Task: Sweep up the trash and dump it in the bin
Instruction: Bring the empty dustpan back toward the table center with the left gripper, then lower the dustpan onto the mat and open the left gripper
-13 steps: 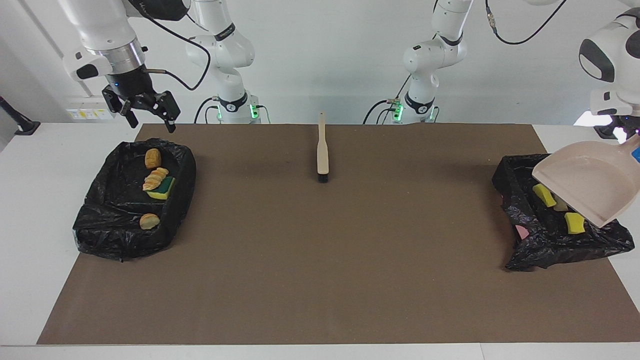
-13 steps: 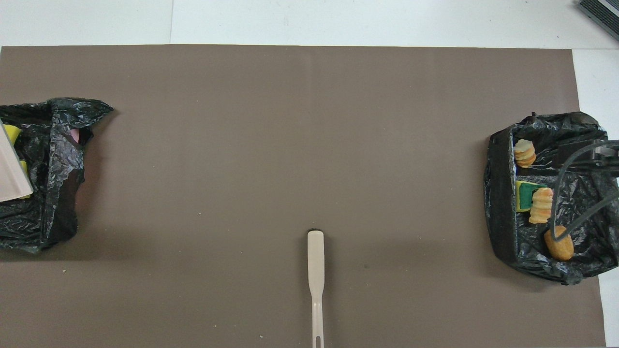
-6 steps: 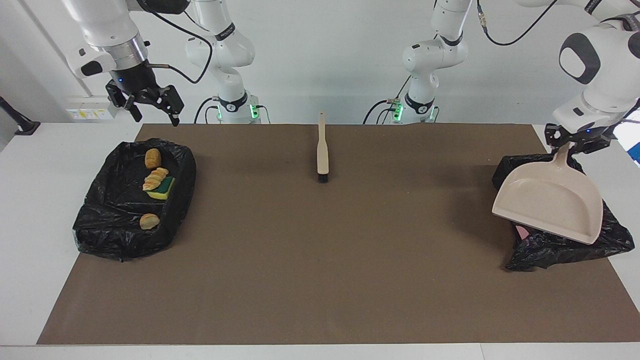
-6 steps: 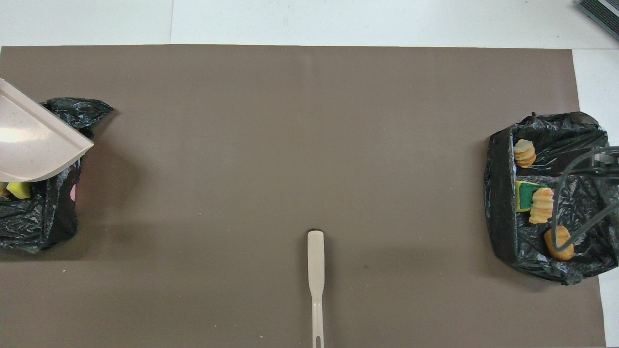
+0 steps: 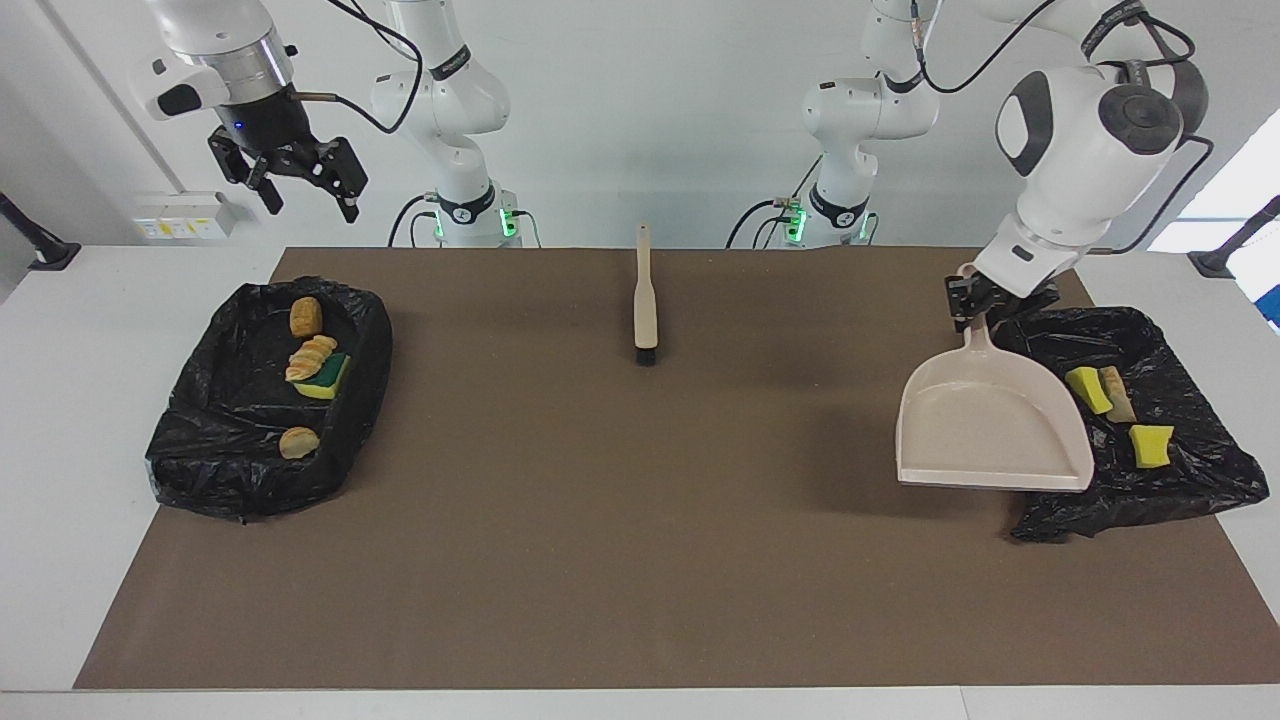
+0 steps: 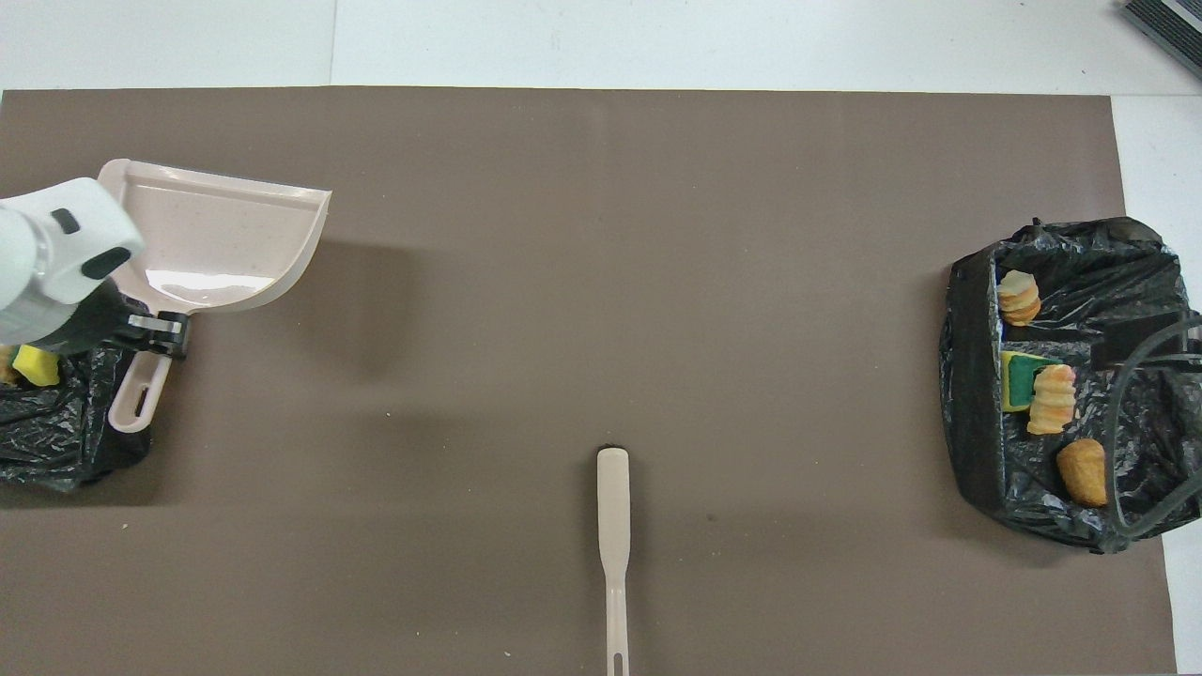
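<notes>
The left gripper [image 5: 985, 301] is clamped on the slim handle of a smooth, beige plastic dustpan [image 5: 990, 425], holding it raised over the flat brown mat [image 5: 640, 560] at the edge of a crinkled, glossy black bag-lined bin [image 5: 1180, 480] at the left arm's end of the table. In that bin lie two yellow foam sponge pieces [image 5: 1089, 389] and a tan wedge-shaped chunk [image 5: 1116, 393]. The dustpan's broad scoop looks bare, its flat lip pointing away from the robots. The right gripper [image 5: 300, 190] hangs high with its dark fingers spread wide and nothing between them, above the edge of a second black plastic-lined bin [image 5: 200, 470] at the right arm's end. That bin holds three ridged, golden-brown pastry chunks [image 5: 305, 316] and one yellow sponge with a green face [image 5: 328, 377]. A long beige brush with black bristles [image 5: 645, 300] lies flat on the mat midway between the bins, its handle toward the robots.
</notes>
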Action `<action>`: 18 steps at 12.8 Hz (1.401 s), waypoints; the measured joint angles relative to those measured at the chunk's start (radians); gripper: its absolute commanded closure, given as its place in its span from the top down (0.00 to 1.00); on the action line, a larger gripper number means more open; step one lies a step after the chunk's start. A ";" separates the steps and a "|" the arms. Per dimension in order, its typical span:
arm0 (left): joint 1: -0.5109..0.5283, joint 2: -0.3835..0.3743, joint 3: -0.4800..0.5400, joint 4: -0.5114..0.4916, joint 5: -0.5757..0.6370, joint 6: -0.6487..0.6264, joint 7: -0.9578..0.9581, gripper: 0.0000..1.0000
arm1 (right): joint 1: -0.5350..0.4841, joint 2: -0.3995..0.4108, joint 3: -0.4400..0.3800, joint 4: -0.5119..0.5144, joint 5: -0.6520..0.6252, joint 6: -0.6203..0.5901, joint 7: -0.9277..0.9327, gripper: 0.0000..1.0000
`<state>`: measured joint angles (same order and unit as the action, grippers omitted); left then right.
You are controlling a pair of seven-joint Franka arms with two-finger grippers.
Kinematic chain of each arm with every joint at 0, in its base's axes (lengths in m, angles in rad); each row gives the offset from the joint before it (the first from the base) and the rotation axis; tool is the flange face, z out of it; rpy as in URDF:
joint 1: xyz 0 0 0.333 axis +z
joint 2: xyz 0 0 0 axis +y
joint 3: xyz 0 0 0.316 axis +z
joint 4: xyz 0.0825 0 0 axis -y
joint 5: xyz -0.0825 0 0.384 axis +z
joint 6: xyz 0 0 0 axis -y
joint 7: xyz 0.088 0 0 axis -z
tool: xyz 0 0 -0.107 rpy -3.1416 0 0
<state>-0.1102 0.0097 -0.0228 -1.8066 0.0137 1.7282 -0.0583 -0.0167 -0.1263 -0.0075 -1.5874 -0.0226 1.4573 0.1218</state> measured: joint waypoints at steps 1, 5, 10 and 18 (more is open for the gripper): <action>-0.042 0.001 0.000 -0.013 -0.030 0.031 -0.082 0.00 | 0.007 0.000 0.003 0.000 0.000 0.000 0.000 1.00; -0.228 0.016 -0.001 -0.046 -0.077 0.142 -0.336 0.00 | 0.019 0.000 0.006 0.000 0.000 0.000 0.000 1.00; -0.466 0.159 -0.001 -0.051 -0.094 0.390 -0.612 0.00 | 0.017 0.000 0.005 0.000 0.000 0.000 0.000 1.00; -0.557 0.354 0.002 0.029 -0.118 0.554 -0.715 0.11 | 0.017 0.000 0.005 0.000 0.000 0.000 0.000 1.00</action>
<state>-0.6671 0.3635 -0.0209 -1.7775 -0.1042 2.2827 -0.7735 0.0007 -0.1263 -0.0026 -1.5874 -0.0226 1.4573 0.1218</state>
